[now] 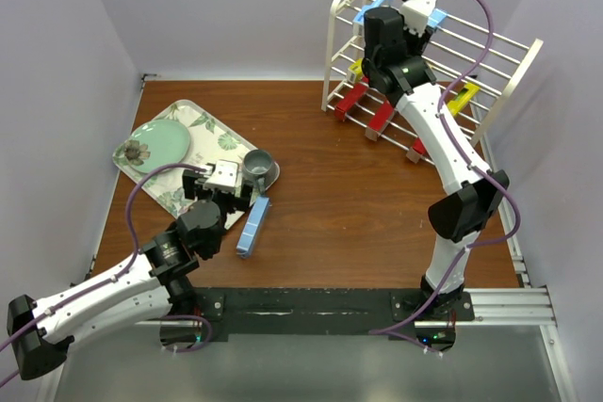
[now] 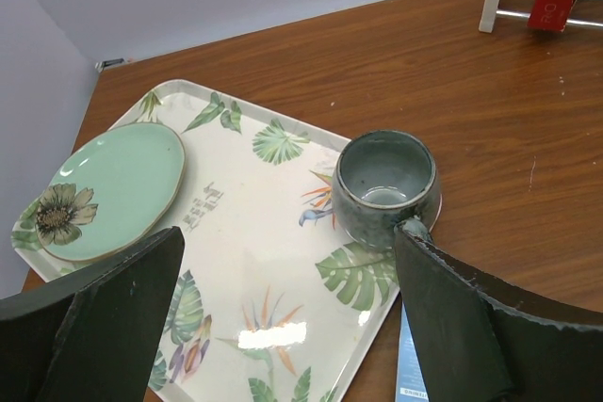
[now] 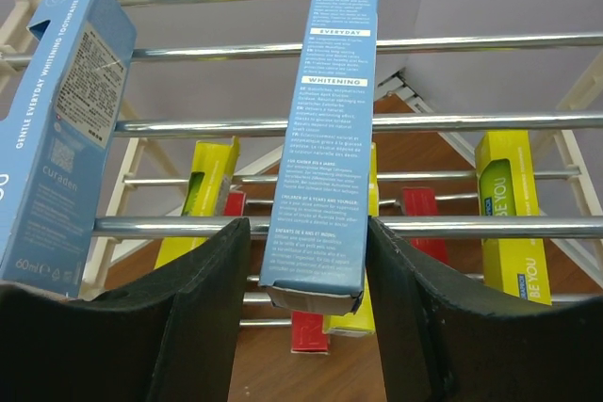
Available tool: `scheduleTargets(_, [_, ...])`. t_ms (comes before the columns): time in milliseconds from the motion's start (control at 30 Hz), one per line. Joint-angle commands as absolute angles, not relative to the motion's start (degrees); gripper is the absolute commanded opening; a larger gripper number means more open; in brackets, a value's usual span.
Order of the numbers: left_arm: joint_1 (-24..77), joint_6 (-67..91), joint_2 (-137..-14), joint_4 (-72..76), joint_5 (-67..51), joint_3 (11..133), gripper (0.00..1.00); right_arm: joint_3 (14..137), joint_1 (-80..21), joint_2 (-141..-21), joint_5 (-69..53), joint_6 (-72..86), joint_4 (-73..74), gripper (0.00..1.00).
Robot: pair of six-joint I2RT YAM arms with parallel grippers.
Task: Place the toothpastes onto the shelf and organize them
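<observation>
Tool on the left (image 2: 289, 240) gapes wide over the leaf-patterned tray (image 1: 203, 126). A light blue toothpaste box (image 1: 253, 226) lies just right of it on the table (image 1: 358, 204), long axis near-to-far. My right tool (image 3: 309, 233), jaws slightly parted, brackets another blue box (image 3: 325, 138) lying across the shelf's top rods (image 3: 471, 42).

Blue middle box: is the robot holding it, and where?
Probably not: fingers of the right gripper flank the middle blue box at its near end, a gap on one side.
</observation>
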State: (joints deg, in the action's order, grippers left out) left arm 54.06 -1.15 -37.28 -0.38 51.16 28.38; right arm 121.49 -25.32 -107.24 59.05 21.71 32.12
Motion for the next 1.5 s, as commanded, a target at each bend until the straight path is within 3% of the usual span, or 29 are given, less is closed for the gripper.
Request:
scheduleTargets(0, [53.9, -1.1, -37.4, 2.1, 51.0, 28.7, 0.99, 119.8, -25.0, -103.0, 58.7, 23.1, 29.8, 0.6])
scheduleTargets(167, [53.9, 1.9, -38.0, 0.1, 50.5, 29.4, 0.99, 112.7, -25.1, -94.6, 54.9, 22.1, 26.2, 0.64])
scheduleTargets(367, [53.9, 14.3, -41.3, -11.4, 48.3, 33.9, 0.99, 100.3, -25.1, -81.0, 43.0, 17.8, 20.6, 0.9])
scheduleTargets(467, [53.9, 20.8, -43.4, -17.1, 46.4, 35.6, 0.99, 93.6, -25.0, -74.3, 37.7, 15.5, 19.3, 0.98])
scheduleTargets(833, [53.4, 29.5, -54.7, -24.3, 37.4, 37.3, 0.98, 65.5, -25.0, -51.5, 27.1, 13.7, 19.0, 0.98])
scheduleTargets(1067, [45.4, 30.2, -63.0, -23.0, 28.8, 37.0, 0.91, 59.2, -25.0, -45.5, 24.4, 14.2, 19.8, 0.98])
scheduleTargets(1333, [44.2, 28.7, -67.1, -21.5, 21.9, 37.5, 0.67, 57.0, -25.0, -43.2, 25.3, 13.3, 20.2, 0.98])
scheduleTargets(1467, [44.2, 29.1, -69.0, -22.0, 20.0, 37.7, 0.63, 57.0, -25.0, -43.6, 25.6, 12.5, 20.0, 0.98])
